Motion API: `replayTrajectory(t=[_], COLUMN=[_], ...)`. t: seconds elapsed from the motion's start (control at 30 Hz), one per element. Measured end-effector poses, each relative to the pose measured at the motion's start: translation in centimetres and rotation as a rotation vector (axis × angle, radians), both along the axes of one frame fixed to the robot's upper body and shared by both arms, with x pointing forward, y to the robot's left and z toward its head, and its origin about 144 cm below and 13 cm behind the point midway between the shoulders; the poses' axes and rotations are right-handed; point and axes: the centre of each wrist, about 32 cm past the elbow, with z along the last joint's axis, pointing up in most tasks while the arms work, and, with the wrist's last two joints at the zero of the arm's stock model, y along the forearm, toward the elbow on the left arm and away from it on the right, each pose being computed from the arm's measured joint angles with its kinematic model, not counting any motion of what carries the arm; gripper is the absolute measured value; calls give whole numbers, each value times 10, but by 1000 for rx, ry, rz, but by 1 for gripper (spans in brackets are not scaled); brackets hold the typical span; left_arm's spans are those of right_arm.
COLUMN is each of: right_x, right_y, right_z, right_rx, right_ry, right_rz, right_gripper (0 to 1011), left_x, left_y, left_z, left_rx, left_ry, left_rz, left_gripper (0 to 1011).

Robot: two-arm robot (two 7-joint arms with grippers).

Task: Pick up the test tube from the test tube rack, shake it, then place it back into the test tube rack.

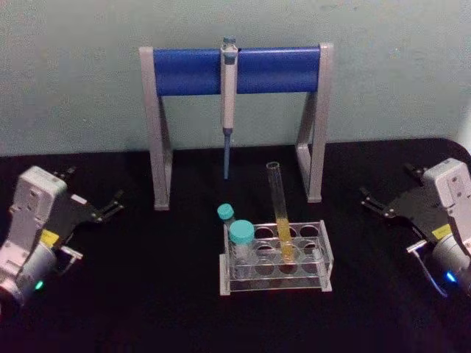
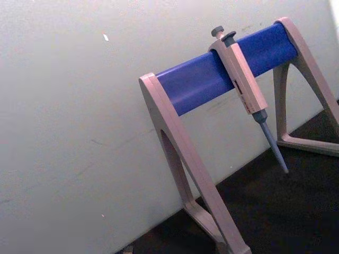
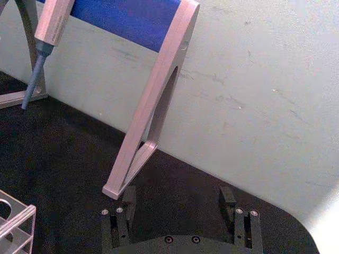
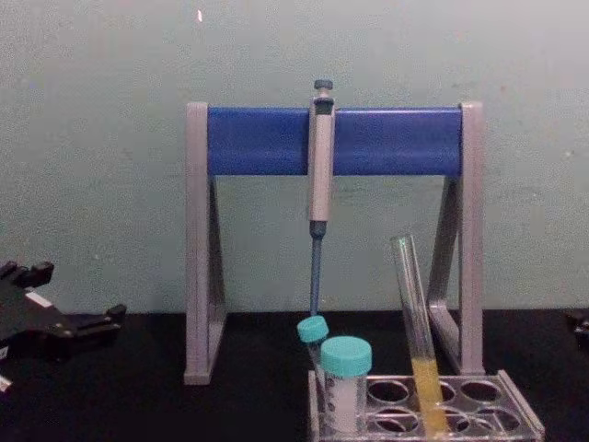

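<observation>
Standing in the test tube rack (image 1: 324, 259), the test tube (image 1: 277, 202) leans, its uncapped mouth tipped toward the robot's left and its lower part holding yellow-orange liquid. It sits in a hole near the rack's middle; which row I cannot tell. Nothing grips it. The rack rests on the black table (image 1: 147, 301), in front of the pipette stand (image 1: 191, 71), whose blue bar carries a grey-blue pipette (image 1: 229, 95) hanging tip down.

Two teal-capped vials occupy the rack's left end: a larger vial (image 1: 241, 237) nearer the robot and a smaller vial (image 1: 225, 214) just behind it, tilted.

At the table's left side, the left gripper (image 1: 94, 185) lies low, well apart from the rack, with its fingers spread wide and holding nothing; the chest view shows it at the left edge (image 4: 69, 295).

At the table's right side, the right gripper (image 1: 388, 184) is likewise low and well apart from the rack. Its wrist view shows the two fingers (image 3: 130, 200) far apart with bare table between them, pointing toward the stand's right leg.
</observation>
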Motion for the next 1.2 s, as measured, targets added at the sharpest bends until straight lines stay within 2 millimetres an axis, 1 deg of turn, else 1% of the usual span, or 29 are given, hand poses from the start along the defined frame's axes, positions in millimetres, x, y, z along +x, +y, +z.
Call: replayTrajectory(t=[0.83,1.2], right_x=[0,-2], right_y=[0,0], right_z=[1,9], right_rx=[-3,51], right_ry=[-11,-48], right_rz=[4,91], right_gripper=[1000,1000], left_x=[0,0], left_y=[0,0], left_z=[0,0], left_rx=[0,0], left_ry=[0,0], left_rz=[0,0], left_gripper=[1001,1001])
